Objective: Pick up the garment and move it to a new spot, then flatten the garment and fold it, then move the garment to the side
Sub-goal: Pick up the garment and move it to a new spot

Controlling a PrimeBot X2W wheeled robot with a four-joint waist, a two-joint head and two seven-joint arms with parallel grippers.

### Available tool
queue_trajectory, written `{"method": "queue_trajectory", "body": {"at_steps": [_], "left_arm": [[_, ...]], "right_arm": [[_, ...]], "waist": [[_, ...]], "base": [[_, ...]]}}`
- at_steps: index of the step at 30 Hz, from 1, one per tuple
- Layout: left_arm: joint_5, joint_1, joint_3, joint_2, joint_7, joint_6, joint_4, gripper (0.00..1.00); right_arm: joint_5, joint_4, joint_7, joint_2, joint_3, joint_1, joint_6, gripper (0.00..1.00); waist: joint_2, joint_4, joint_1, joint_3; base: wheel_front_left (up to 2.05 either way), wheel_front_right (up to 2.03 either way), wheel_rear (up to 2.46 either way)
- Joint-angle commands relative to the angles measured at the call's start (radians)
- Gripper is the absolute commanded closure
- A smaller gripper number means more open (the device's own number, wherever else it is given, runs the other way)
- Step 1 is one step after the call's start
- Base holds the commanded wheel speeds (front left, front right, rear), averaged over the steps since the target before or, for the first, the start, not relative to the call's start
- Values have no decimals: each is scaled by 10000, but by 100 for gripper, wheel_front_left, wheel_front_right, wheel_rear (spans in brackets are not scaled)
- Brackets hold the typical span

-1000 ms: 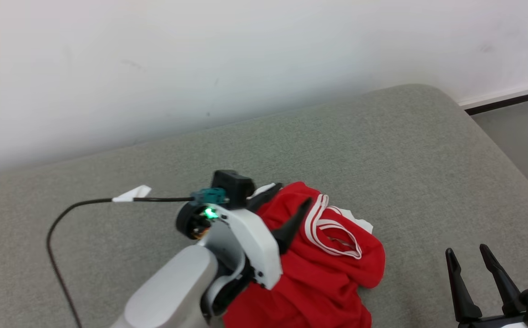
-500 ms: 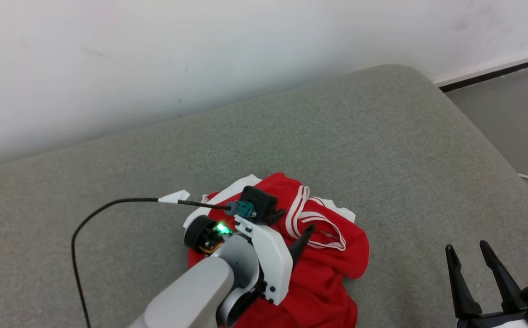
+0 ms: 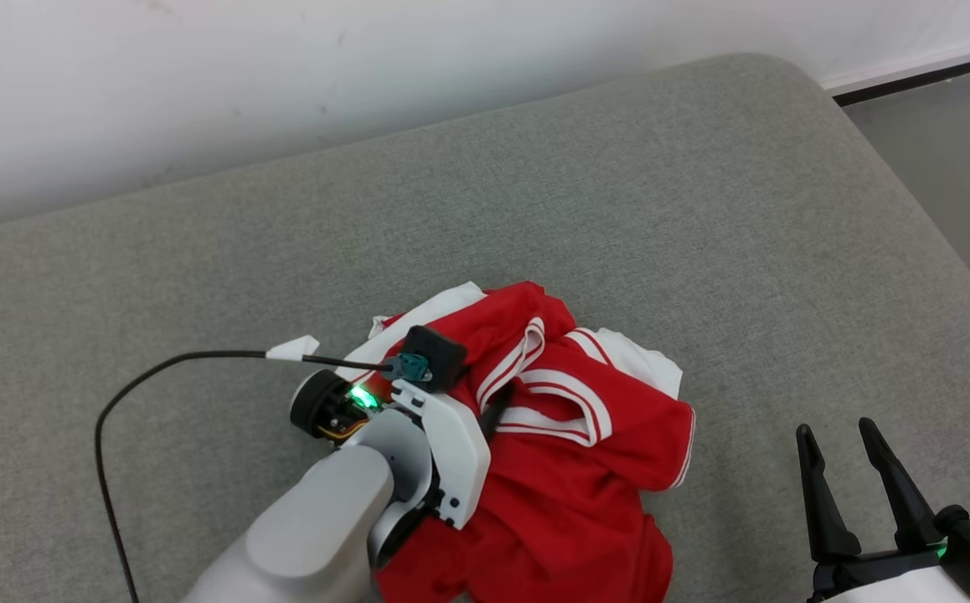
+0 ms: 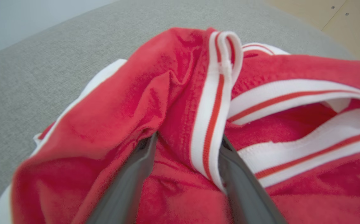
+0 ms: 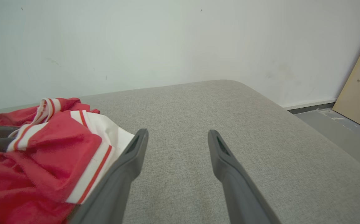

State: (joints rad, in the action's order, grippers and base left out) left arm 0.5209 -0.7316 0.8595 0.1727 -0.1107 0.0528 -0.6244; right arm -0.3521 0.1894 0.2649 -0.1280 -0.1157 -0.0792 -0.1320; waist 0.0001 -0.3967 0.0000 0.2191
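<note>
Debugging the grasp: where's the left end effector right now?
Head view, left of centre: the left end effector is down in the crumpled red garment on the grey cushion, its fingers straddling a fold by the striped trim.

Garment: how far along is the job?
Nothing looks done: the red garment lies crumpled on the grey cushion. In hand: the left gripper has its fingers astride a striped fold, not closed. The right gripper hovers open. Remaining: lift, move, flatten, fold, set aside.
</note>
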Motion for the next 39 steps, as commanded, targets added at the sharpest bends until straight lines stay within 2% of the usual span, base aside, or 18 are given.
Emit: {"method": "queue_trajectory", "body": {"at_steps": [1, 6, 11, 14, 20, 23, 29, 31, 33, 39], "left_arm": [[-42, -44, 45, 40, 69, -43, -175, 100], [121, -197, 25, -206, 487, -276, -415, 100], [304, -315, -195, -308, 1054, -336, 39, 100], [370, -295, -309, -286, 1311, -339, 684, 100], [654, -138, -746, 139, 1338, -97, 2737, 100], [909, -241, -1138, 551, 1104, 79, 4051, 100], [1388, -802, -2415, 1781, 308, 466, 6372, 100], [1455, -1057, -2839, 2266, 3, 605, 6794, 100], [1795, -1208, -3260, 2495, -269, 689, 7099, 100], [1746, -1697, -4337, 4216, -1085, 883, 7015, 100]], "right_arm": [[87, -30, -8, 6, 13, -56, 24, 0], [104, 44, -8, 48, 92, -104, 24, 0], [107, 129, -8, -7, 233, 113, 24, 0], [117, 155, -8, -77, 321, 235, 24, 0], [93, 168, -7, -231, 428, 529, 24, 0], [58, 182, -8, -269, 456, 712, 24, 0], [5, 230, -8, -308, 469, 1005, 24, 0], [9, 259, -8, -301, 474, 1050, 24, 0], [-13, 273, -7, -254, 477, 1048, 24, 0], [-19, 322, -8, -142, 450, 1211, 24, 0]], "waist": [[-1, 14, 0, 64], [-1, 81, 0, 73], [-1, 285, 0, -195], [-1, 493, 0, -463], [-1, 1044, 0, -1061], [-1, 1353, 0, -1339], [-1, 1994, 0, -1761], [-1, 2169, 0, -1852], [-1, 2322, 0, -1919], [-1, 2691, 0, -2071]], "base": [[0, 0, 0], [0, 0, 0], [0, 0, 0], [0, 0, 0], [0, 0, 0], [0, 0, 0], [0, 0, 0], [0, 0, 0], [0, 0, 0], [0, 0, 0]]}}
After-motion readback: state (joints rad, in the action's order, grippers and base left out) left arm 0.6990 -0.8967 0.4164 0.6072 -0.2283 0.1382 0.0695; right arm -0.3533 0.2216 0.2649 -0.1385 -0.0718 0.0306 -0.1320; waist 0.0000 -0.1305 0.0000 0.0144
